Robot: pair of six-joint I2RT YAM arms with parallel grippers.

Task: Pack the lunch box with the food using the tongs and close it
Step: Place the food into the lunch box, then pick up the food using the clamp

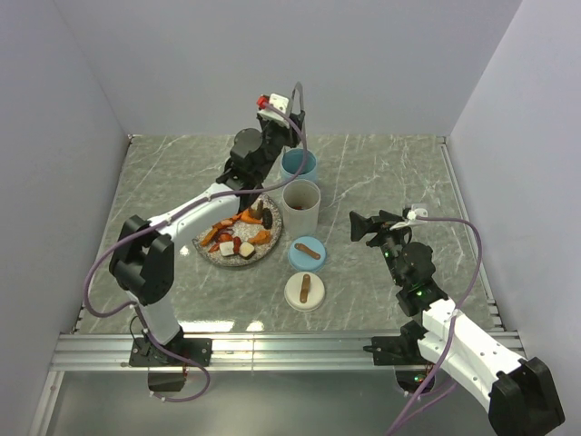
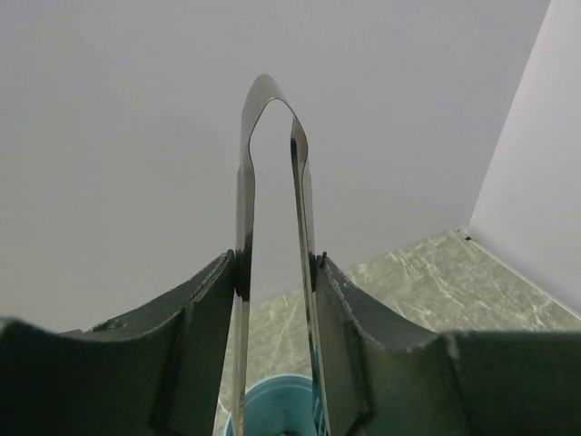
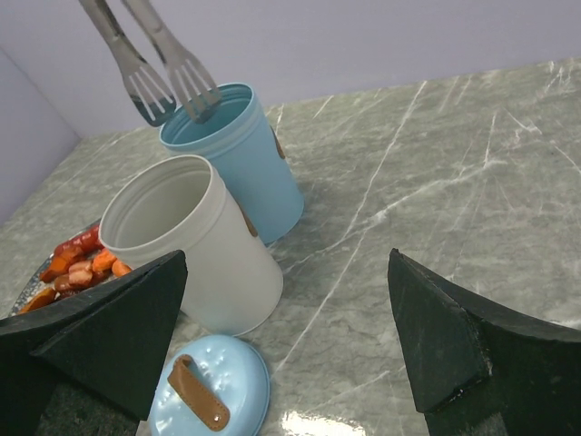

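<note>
My left gripper (image 2: 277, 263) is shut on the grey metal tongs (image 2: 247, 209), one finger pressing each arm, with the joined end pointing up. It hangs over the lunch box's blue cup (image 1: 298, 165). In the right wrist view the forked tips of the tongs (image 3: 172, 77) stand slightly apart just above the blue cup's (image 3: 245, 154) rim. The white cup (image 3: 209, 254) stands open beside it. The food (image 1: 238, 238) lies on a plate (image 1: 273, 238) left of the cups. My right gripper (image 1: 363, 227) is open, well above the table to the right of the cups, holding nothing.
A blue lid (image 1: 307, 252) and a white lid (image 1: 305, 291), each with a brown strap handle, lie in front of the cups. Grey walls close the table on three sides. A metal rail runs along the near edge.
</note>
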